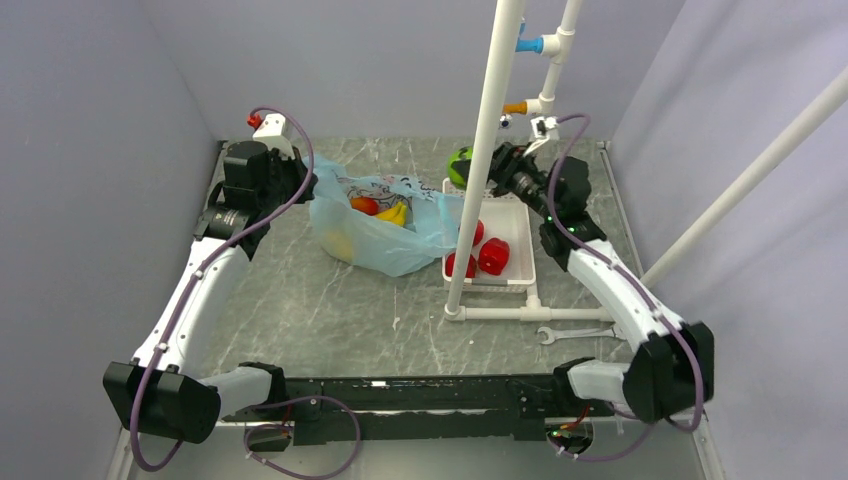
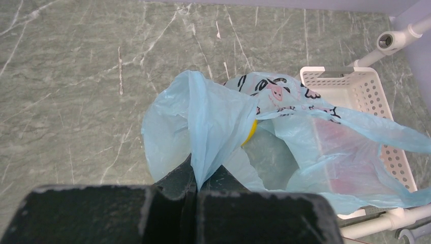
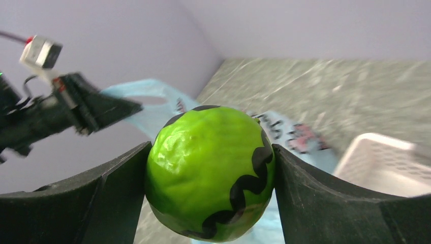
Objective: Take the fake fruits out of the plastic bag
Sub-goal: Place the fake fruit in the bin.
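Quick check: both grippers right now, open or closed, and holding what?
Left gripper: closed, pinching the plastic bag.
Right gripper: closed on the green fake fruit.

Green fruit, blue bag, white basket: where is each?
green fruit (image 3: 208,170), right wrist view, glossy front.
blue bag (image 2: 213,122), left wrist view, raised fold.
white basket (image 1: 510,222), top external view, bare floor.

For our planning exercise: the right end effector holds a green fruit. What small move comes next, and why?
Probably carry the green fruit over the white basket: the right end effector grips it outside the bag, and red pieces lie there.
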`<action>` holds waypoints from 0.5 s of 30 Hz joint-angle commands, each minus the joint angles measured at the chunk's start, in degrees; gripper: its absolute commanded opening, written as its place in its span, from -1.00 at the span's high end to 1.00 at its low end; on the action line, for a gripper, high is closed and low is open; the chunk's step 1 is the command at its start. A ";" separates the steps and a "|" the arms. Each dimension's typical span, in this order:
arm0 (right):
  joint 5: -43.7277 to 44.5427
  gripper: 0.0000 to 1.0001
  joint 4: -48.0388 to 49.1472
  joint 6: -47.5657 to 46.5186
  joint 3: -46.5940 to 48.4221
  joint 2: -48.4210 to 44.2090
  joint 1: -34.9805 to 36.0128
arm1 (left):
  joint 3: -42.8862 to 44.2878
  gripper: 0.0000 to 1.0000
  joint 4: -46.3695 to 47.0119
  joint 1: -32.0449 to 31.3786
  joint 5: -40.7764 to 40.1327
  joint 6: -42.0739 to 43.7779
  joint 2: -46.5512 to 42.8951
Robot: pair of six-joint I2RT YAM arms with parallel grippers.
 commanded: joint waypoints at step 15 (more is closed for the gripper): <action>36.65 0.95 -30.27 -23.27 -2.21 0.94 -0.57 | 0.48 1.00 1.95 -1.03 -0.46 0.09 -1.29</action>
